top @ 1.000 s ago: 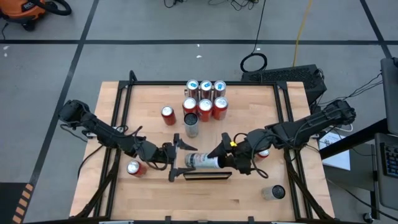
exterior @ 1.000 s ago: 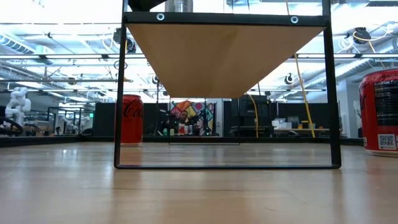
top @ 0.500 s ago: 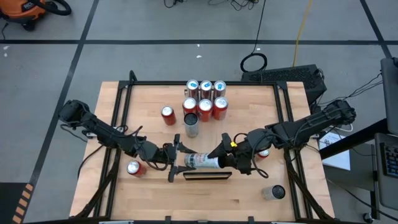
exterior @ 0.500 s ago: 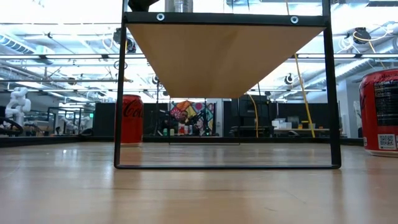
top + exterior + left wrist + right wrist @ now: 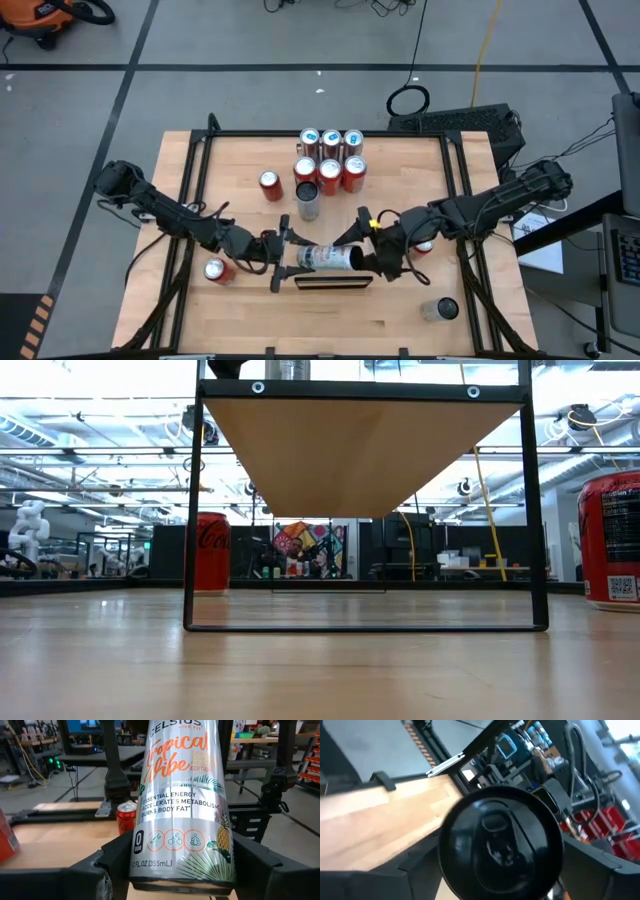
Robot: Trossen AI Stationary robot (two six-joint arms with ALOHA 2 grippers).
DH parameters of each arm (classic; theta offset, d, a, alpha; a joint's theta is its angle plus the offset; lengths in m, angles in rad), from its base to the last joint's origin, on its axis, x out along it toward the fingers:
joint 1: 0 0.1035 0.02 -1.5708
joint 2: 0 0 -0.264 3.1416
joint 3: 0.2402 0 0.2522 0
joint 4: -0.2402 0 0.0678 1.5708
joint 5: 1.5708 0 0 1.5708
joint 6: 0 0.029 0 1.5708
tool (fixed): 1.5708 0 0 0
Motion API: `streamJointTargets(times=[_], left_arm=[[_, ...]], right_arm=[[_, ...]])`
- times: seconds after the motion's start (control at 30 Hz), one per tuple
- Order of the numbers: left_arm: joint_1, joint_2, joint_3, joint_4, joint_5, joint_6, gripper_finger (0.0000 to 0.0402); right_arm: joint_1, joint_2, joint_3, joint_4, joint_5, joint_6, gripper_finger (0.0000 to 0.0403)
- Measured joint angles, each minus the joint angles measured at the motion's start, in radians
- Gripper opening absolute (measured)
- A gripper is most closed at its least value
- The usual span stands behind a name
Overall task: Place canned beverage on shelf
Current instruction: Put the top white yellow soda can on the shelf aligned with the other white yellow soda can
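A silver canned beverage [image 5: 325,258] lies level in the air, just far of the shelf [image 5: 333,283] as the high view shows it. The shelf's pale wood underside [image 5: 360,450] sits on a black frame. My left gripper [image 5: 298,257] is shut on the can's bottom end. My right gripper [image 5: 356,252] stands open around the can's top end, whose black lid [image 5: 500,845] faces its camera. I cannot tell whether its fingers still touch the can. My left gripper pinches the can's side wall near its bottom rim [image 5: 142,865] between its two fingers [image 5: 107,865]. It comes in level from the table's left, and the fingers lie along the can. The can is lifted clear and points toward the right arm.
Several red and silver cans stand in a cluster [image 5: 330,155] at the far middle, with a red can [image 5: 270,183] and a black-lidded silver can [image 5: 308,203] nearer. Other cans stand at near left [image 5: 215,270], under the right arm [image 5: 423,243] and near right [image 5: 440,310].
My left gripper has shut on the can's bottom end. My right gripper has then rolled about its own axis and opened at the can's top end. The can has stayed level in the same place.
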Motion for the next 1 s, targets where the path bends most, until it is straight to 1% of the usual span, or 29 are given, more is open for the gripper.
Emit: streamJointTargets(times=[0.2,0.3,0.4,0.5,0.67,0.77,0.87,1.0], left_arm=[[0.0,-0.001,0.0,0.02,-0.001,0.059,0.0252],[-0.004,-0.001,0.0,0.039,-0.003,0.092,0.0252],[-0.013,-0.001,0.0,0.062,-0.023,0.138,0.0252],[-0.024,-0.001,0.0,0.083,-0.061,0.175,0.0252],[-0.046,-0.001,0.0,0.101,-0.128,0.21,0.0252],[-0.066,-0.001,0.0,0.141,-0.195,0.24,0.0252],[-0.089,-0.001,0.0,0.183,-0.269,0.273,0.0252],[-0.11,-0.001,0.0,0.227,-0.313,0.311,0.0251]], right_arm=[[0.0,-0.009,0.0,0.013,0.005,0.184,0.0345],[0.001,-0.013,0.0,0.017,0.005,0.271,0.0351],[0.001,-0.013,0.0,0.021,0.006,0.409,0.0354],[0.001,-0.013,0.0,0.015,0.01,0.547,0.0355],[0.001,-0.013,0.0,0.015,0.01,0.674,0.0355],[0.001,-0.013,0.0,0.015,0.016,0.752,0.0355],[0.01,-0.008,-0.022,0.054,0.059,0.819,0.0355],[0.037,0.003,-0.093,0.169,0.208,0.857,0.0355]])
